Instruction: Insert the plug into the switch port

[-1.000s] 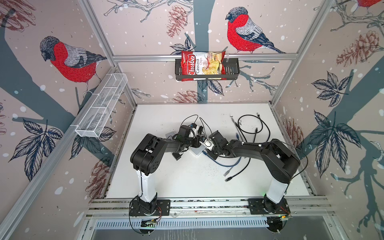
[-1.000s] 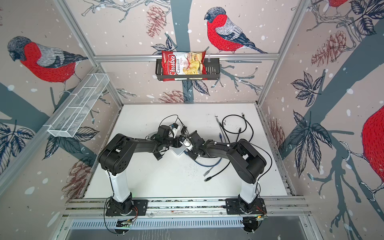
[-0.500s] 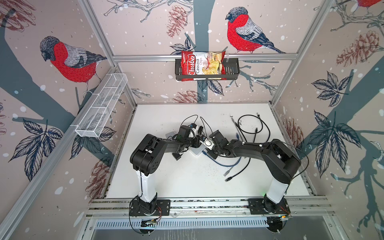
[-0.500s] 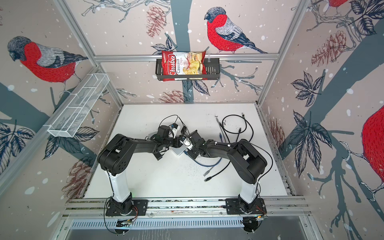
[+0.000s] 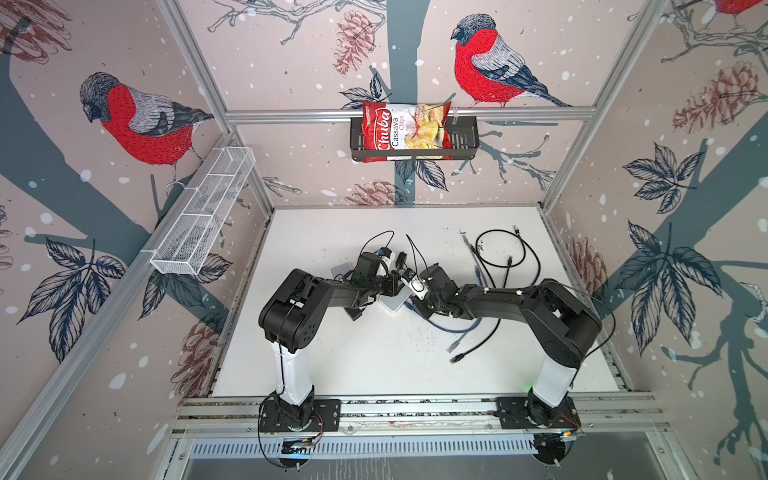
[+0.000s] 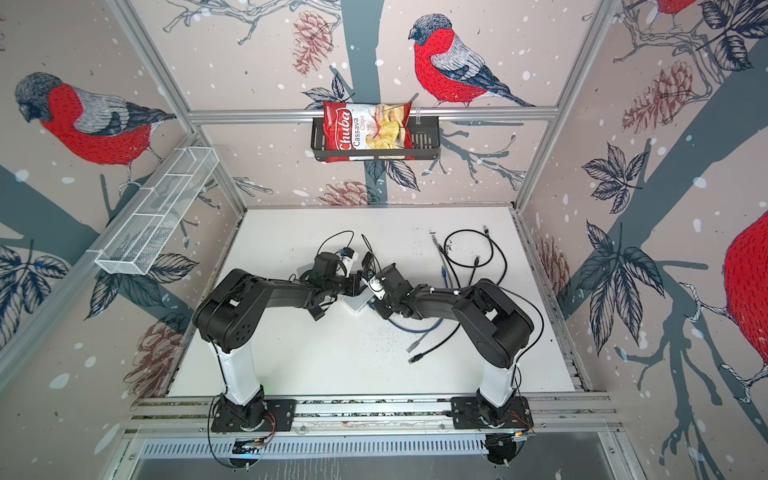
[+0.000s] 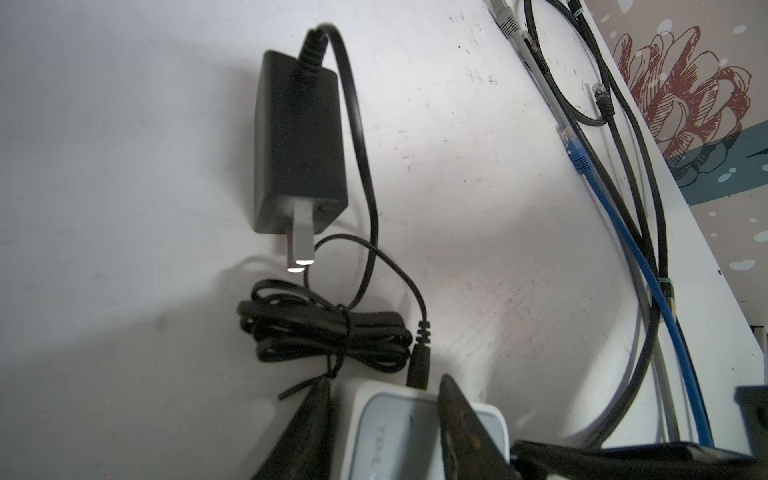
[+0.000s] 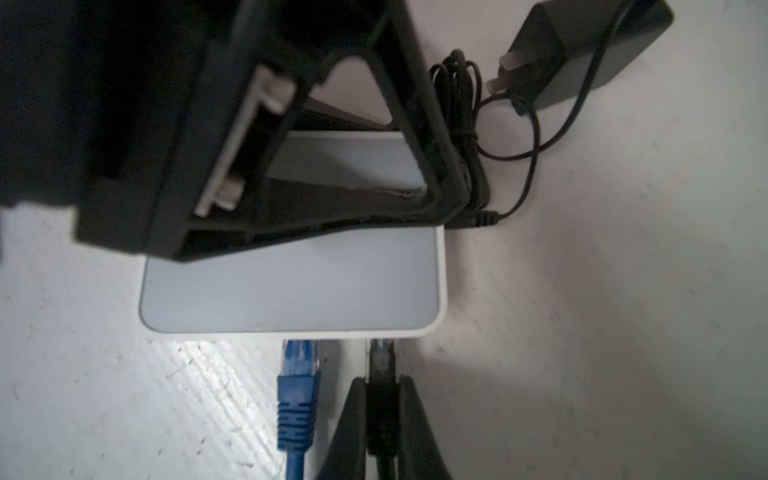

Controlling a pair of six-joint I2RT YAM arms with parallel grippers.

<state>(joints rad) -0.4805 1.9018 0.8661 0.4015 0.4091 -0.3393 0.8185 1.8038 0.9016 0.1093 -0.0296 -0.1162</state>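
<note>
Gripping a black plug [image 8: 383,365] at the lower centre of the right wrist view, the right gripper [image 8: 382,409] has its fingers clamped on the plug's boot, the clear tip at the edge of the white switch [image 8: 291,286]; whether it is seated cannot be told. A blue plug [image 8: 297,374] sits in the neighbouring port. The left gripper [image 7: 382,432] straddles the switch, fingers partly apart against its sides. A black power adapter [image 7: 299,141] with bundled cord [image 7: 324,332] lies beside the switch. Loose cables [image 5: 503,257] lie toward the table's [image 5: 374,357] right.
</note>
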